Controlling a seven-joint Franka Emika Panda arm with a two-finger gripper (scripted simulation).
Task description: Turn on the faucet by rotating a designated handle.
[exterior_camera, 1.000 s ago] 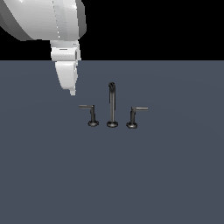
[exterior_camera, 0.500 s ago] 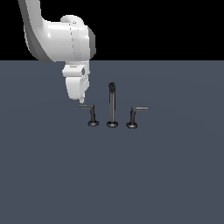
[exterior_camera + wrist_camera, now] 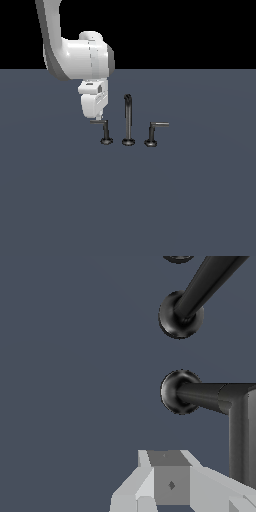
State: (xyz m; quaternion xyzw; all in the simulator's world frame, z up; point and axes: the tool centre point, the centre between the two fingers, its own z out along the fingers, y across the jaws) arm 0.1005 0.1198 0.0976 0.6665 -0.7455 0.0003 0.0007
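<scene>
Gripper (image 3: 100, 119) is hanging beside the bar of the designated handle (image 3: 105, 131), on the faucet's (image 3: 128, 120) exterior-view left end. Jaw opening is not discernible; contact unclear.

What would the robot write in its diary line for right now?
gripper: beside lever bar, jaws unclear | designated handle: bar pointing toward exterior view's left, contact unclear | spout: upright | other handle: untouched

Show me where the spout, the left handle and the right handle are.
spout (image 3: 128, 120): exterior view, middle of its upright tube.
left handle (image 3: 105, 131): exterior view, on its slim post.
right handle (image 3: 151, 134): exterior view, on its thicker post.
</scene>
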